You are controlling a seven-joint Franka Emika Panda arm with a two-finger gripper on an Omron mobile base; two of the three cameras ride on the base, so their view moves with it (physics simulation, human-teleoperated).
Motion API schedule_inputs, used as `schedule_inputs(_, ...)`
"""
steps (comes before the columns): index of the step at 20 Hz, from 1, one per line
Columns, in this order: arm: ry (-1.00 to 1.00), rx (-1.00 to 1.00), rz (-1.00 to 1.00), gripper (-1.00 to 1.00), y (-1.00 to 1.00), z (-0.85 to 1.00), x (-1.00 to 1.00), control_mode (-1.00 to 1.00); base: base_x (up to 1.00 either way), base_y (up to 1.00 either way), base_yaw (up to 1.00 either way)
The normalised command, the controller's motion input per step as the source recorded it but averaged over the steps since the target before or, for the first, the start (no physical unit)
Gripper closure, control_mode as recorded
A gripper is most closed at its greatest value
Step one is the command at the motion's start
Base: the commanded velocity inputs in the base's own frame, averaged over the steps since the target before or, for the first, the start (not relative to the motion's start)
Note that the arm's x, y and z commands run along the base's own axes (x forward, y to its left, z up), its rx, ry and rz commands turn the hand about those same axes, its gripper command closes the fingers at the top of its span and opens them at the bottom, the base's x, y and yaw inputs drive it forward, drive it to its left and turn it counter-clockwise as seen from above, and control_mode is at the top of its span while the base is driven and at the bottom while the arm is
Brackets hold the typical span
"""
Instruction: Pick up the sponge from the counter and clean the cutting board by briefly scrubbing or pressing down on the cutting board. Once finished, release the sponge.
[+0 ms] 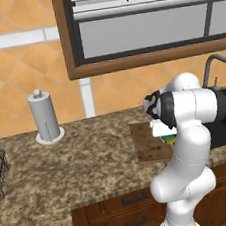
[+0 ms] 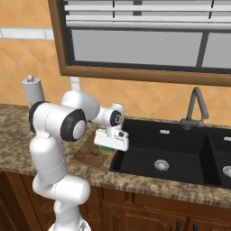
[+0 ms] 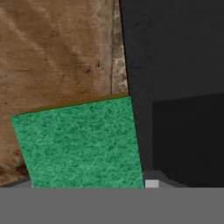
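The gripper [image 2: 107, 145] hung low over the right end of the cutting board [image 1: 148, 143], close to the edge of the black sink [image 2: 180, 153]. The sponge [image 3: 78, 144] was directly under the hand: in the hand view its green top covered the lower part of the board and reached to the strip of counter [image 1: 66, 166] beside the sink. From the right base view a bit of green and yellow showed below the white hand, just above the board. I could not tell if the fingers were pinching the sponge or spread, because they were hidden. A paper towel holder [image 1: 45, 117] stood well apart near the wall.
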Motion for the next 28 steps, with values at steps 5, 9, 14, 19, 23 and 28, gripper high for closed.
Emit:
schedule_inputs(5, -0.17, -0.09, 0.08, 1.0, 0.42, -0.68, -1.0, -1.0, 0.0, 0.0, 0.0)
schedule_inputs(9, -0.11, 0.03, 0.03, 1.0, 0.4, -0.68, -1.0, -1.0, 0.0, 0.0, 0.0)
schedule_inputs(14, 0.03, 0.24, 0.0, 1.0, 0.12, -0.47, -1.0, -1.0, 0.0, 0.0, 0.0)
schedule_inputs(19, 0.0, 0.06, 0.01, 1.0, 0.56, -0.22, -1.0, -1.0, 0.0, 0.0, 0.0)
schedule_inputs(23, 0.0, -0.03, 0.05, 1.0, 0.81, 0.02, -1.0, -1.0, 0.0, 0.0, 0.0)
schedule_inputs(28, 0.04, 0.0, 0.12, 1.0, 0.3, 0.64, -0.48, -1.0, 0.0, 0.0, 0.0)
